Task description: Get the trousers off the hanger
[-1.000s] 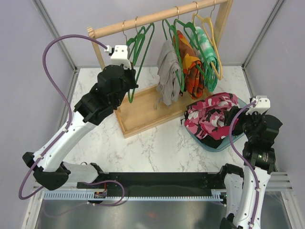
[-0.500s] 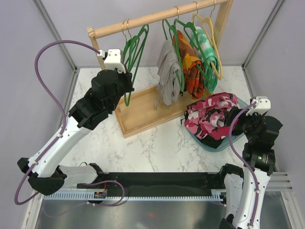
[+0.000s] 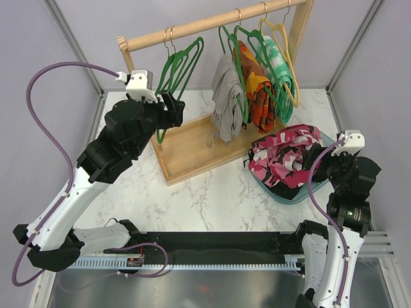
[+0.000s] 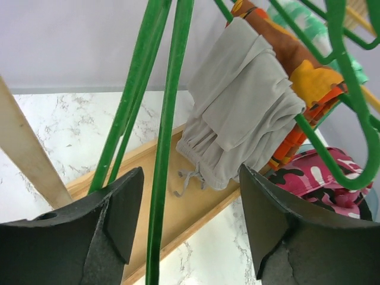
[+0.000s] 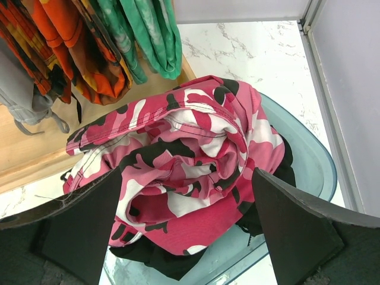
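Observation:
Grey trousers (image 3: 226,102) (image 4: 237,113), orange-patterned trousers (image 3: 257,96) (image 4: 309,83) and green-white trousers (image 3: 277,70) (image 5: 148,29) hang on green and yellow hangers from the wooden rail (image 3: 205,25). Two empty green hangers (image 3: 176,70) (image 4: 163,148) hang at the rail's left end. My left gripper (image 3: 174,108) (image 4: 191,178) is open, with one empty hanger's wire running loose between its jaws. Pink camouflage trousers (image 3: 286,154) (image 5: 190,154) lie on black trousers (image 5: 154,261) in a basin. My right gripper (image 3: 329,168) (image 5: 187,175) hovers open above that pile.
The rack stands on a wooden tray base (image 3: 192,151) on the marble table. The pale blue basin (image 3: 321,186) (image 5: 303,160) sits at the right, close to the side wall. An upright post (image 4: 27,154) of the rack is just left of my left gripper.
My left gripper opened and let go of the empty green hanger. That hanger now hangs beside the other empty one. The right arm has not moved.

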Controlling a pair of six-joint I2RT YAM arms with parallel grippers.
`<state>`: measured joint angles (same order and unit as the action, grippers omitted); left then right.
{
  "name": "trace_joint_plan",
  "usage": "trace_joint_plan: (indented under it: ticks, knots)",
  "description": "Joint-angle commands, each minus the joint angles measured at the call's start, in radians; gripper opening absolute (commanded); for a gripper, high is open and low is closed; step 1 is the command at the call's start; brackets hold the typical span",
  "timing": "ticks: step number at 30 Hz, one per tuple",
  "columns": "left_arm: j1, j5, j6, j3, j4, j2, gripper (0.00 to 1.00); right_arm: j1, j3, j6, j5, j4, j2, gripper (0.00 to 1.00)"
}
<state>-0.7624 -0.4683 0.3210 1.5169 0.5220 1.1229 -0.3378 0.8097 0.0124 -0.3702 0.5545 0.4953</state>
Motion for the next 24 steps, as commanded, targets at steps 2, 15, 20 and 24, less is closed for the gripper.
trace_joint_plan:
  ticks: [2,15,20,24]
  knots:
    - [0.005,0.081,0.049,0.019,-0.013,-0.057,0.76,-0.003,0.020,0.026,-0.018,-0.018,-0.015,0.98]
    - [0.003,0.174,0.058,0.058,0.004,-0.169,0.89,-0.003,0.009,0.052,-0.049,-0.013,-0.008,0.98]
    - [0.005,0.244,0.067,0.080,0.012,-0.164,0.93,-0.003,-0.006,0.066,-0.045,-0.011,-0.009,0.98]
    - [0.003,0.356,0.062,0.123,0.012,-0.123,0.96,-0.003,-0.018,0.060,-0.053,-0.015,-0.004,0.98]
